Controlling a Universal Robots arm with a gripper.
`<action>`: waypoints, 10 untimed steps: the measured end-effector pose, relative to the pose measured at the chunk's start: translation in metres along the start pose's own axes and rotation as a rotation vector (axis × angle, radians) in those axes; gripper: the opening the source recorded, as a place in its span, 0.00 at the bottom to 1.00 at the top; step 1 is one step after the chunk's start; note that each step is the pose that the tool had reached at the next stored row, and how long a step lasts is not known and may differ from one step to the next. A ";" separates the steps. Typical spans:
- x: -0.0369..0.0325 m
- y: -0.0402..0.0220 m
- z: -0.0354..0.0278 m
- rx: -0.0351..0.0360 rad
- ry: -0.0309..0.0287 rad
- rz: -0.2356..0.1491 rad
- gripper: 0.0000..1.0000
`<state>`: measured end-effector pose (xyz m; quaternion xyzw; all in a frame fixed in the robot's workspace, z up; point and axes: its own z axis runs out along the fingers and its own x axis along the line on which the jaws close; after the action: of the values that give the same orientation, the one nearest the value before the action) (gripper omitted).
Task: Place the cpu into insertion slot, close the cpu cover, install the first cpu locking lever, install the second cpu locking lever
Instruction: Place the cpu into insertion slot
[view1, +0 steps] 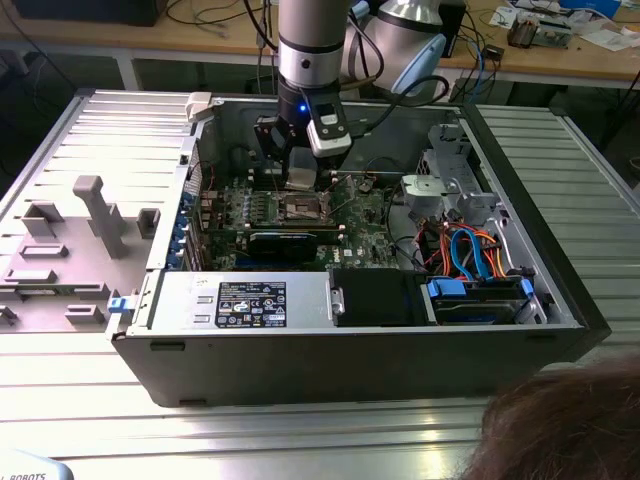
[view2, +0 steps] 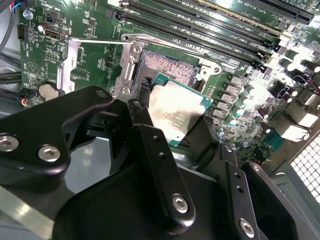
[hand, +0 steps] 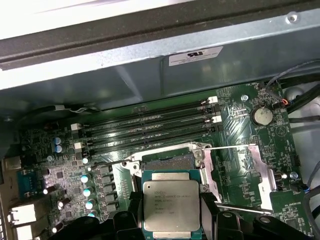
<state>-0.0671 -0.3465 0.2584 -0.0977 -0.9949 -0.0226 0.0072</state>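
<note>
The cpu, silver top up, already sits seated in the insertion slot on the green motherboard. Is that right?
Not seated: the jaws of the gripper hold the cpu, silver top up, just short of the insertion slot on the green motherboard. The second wrist view shows the slot's contacts bare.

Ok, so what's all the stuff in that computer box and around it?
cpu: one, silver-grey, in the gripper, close to the insertion slot
insertion slot: one, dark with silvery rim, on the motherboard
motherboard: one, green, inside the computer case
computer case: one, grey, open, on the table
cables: several, orange and blue, case's end at the exterior view's right
table: one, silvery, under the case
arm: one, silver and black, above the case
gripper: one, black, shut on the cpu
</note>
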 end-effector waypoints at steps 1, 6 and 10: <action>0.0000 0.0000 0.0001 0.0001 -0.0002 0.003 0.54; 0.0000 0.0000 0.0004 0.0009 -0.0011 0.020 0.54; 0.0000 -0.0001 0.0008 0.0021 -0.0021 0.037 0.54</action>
<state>-0.0671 -0.3465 0.2576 -0.1159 -0.9930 -0.0213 0.0067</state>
